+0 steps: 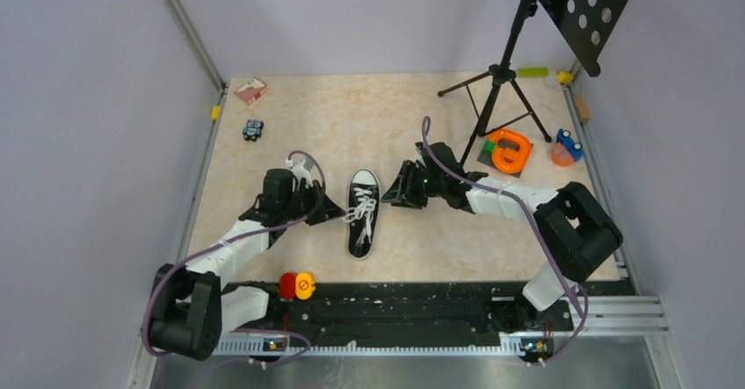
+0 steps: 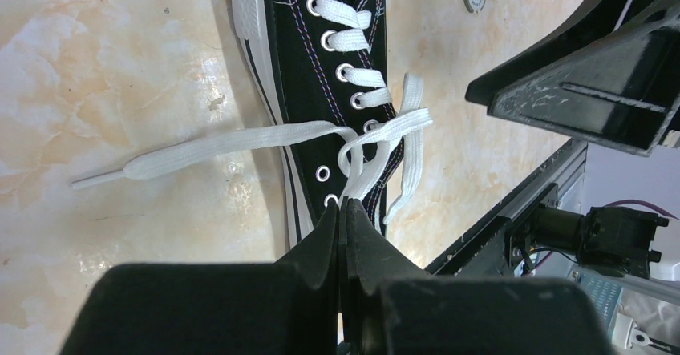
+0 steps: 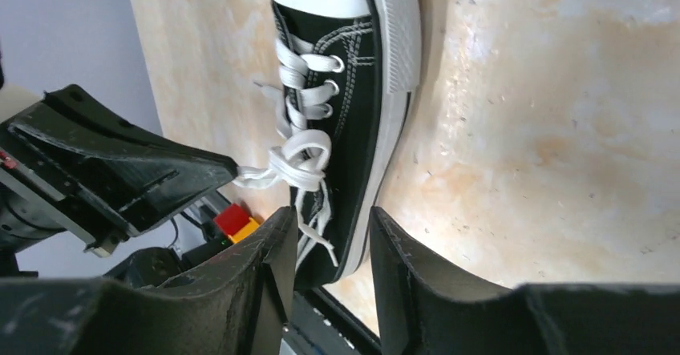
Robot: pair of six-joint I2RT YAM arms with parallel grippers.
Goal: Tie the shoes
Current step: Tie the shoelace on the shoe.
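Note:
A black canvas sneaker (image 1: 362, 226) with a white toe cap lies in the middle of the table, toe pointing away from the arms. Its white laces (image 1: 360, 209) are loose and crossed over the tongue. My left gripper (image 1: 338, 215) is at the shoe's left side, shut on a lace (image 2: 369, 163) just above the eyelets; the other lace end (image 2: 200, 151) trails onto the table. My right gripper (image 1: 389, 198) is open and empty just right of the shoe (image 3: 353, 114), its jaws standing apart.
A black tripod (image 1: 496, 77) stands at the back right, with an orange tape holder (image 1: 509, 150) and a small blue and orange toy (image 1: 566, 147) near it. A small blue toy (image 1: 253, 129) and a card (image 1: 250, 90) lie back left. A red and yellow block (image 1: 297, 285) sits at the front rail.

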